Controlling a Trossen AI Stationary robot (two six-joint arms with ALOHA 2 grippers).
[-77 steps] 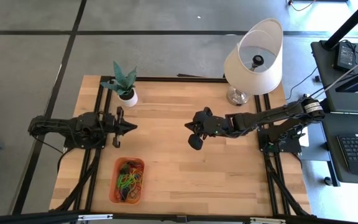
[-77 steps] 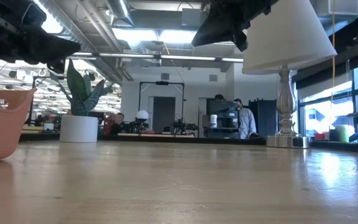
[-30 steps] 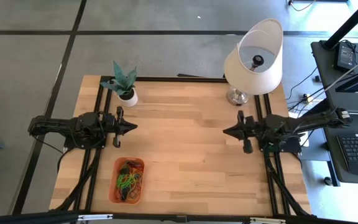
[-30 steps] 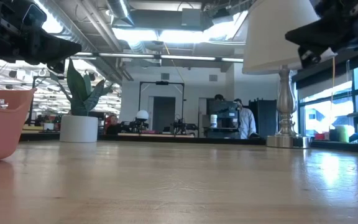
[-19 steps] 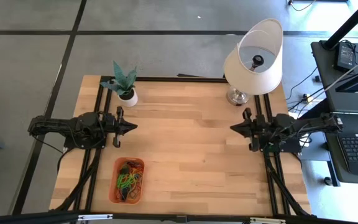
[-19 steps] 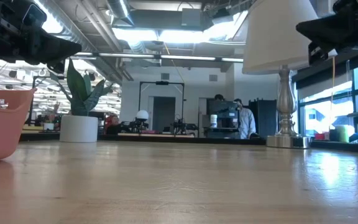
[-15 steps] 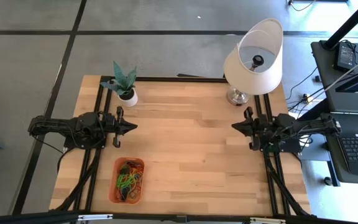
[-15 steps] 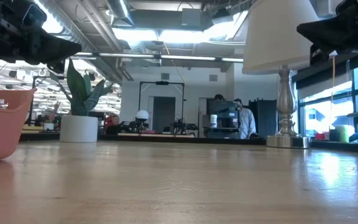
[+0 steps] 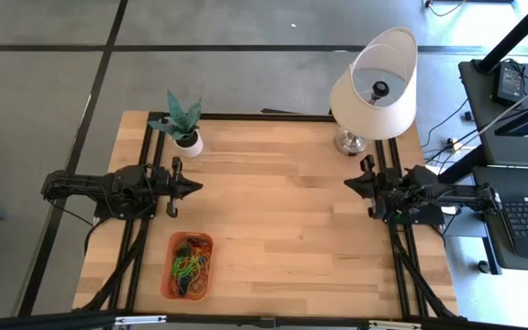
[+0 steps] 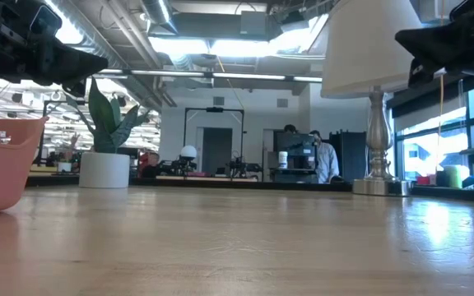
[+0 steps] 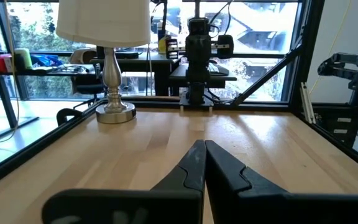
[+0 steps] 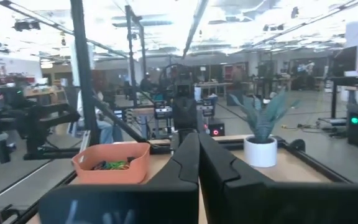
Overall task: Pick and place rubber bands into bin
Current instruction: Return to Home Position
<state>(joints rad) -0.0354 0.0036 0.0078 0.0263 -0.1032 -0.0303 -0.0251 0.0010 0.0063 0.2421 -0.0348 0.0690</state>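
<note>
The orange bin (image 9: 189,265) sits near the table's front left, with the coloured rubber bands (image 9: 191,267) lying in a heap inside it; in the right wrist view the bin (image 12: 112,162) shows with bands at its rim. My left gripper (image 9: 196,187) is shut and level above the table's left side, behind the bin. My right gripper (image 9: 347,183) is shut with nothing in it, drawn back above the table's right edge near the lamp. Both pairs of fingers show pressed together in the wrist views (image 11: 203,149) (image 12: 197,140).
A white-shaded lamp (image 9: 374,87) stands at the far right corner, its metal base (image 9: 349,141) just behind my right gripper. A potted green plant (image 9: 184,124) stands at the far left. People show in the room beyond the table in the low view.
My right gripper has drawn back toward the table's right edge, staying shut with nothing in it, and has slowed to a near stop beside the lamp base. The left arm, the bin and the bands have kept still.
</note>
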